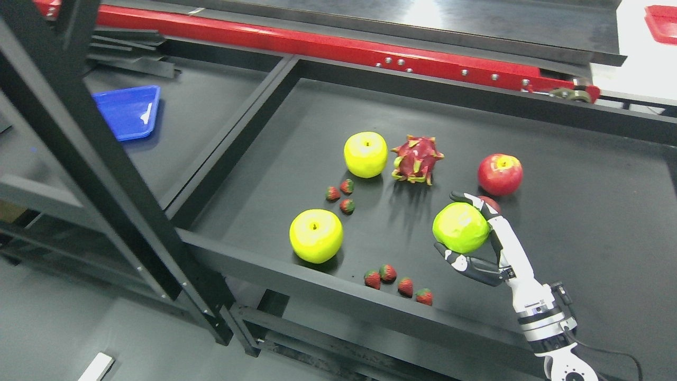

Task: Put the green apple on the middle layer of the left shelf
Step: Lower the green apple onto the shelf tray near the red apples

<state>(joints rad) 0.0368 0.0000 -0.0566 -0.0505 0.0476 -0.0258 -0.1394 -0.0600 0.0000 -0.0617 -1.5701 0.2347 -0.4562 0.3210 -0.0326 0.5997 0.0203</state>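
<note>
Green and round, the glossy apple sits gripped in the white-and-black right robot hand, fingers curled around it. Beside it lies a pink spiky dragon fruit on the black shelf tray.

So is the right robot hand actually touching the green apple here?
Touching. The head view shows the right robot hand with fingers wrapped over and under the green apple, no gap visible.

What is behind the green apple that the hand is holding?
Behind the green apple held by the right hand, a small dark red thing shows partly; the apple and fingers cover the rest. Farther back stands the red apple.
</note>
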